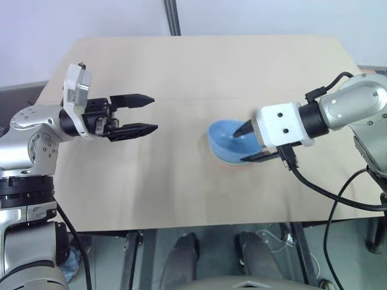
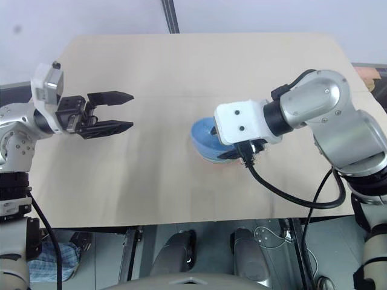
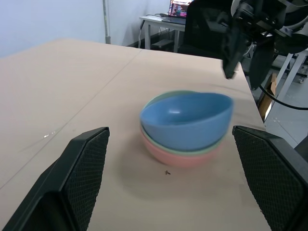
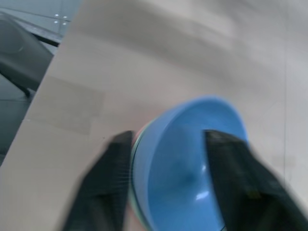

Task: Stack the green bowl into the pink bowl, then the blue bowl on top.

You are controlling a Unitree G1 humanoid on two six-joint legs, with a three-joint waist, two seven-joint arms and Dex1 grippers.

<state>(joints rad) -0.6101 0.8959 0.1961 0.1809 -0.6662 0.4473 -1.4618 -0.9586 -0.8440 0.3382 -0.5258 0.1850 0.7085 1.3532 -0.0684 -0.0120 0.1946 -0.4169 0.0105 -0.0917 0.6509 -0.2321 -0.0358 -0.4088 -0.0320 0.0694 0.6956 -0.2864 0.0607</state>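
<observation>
3 bowls stacked on tabletop (image 1: pixel 181 60); both tools empty.

Blue bowl (image 3: pixel 185 120) sat tilted on top of the stack, green bowl (image 3: pixel 207 150) showing as a thin rim beneath it, pink bowl (image 3: pixel 175 158) at the bottom. Right tool (image 1: pixel 253 144) hung just above the blue bowl's near rim, its 2 fingers (image 4: pixel 103 185) spread to either side of that rim, not gripping. Left tool (image 1: pixel 144 113) hovered well apart on the other side, jaws wide, holding nothing.
</observation>
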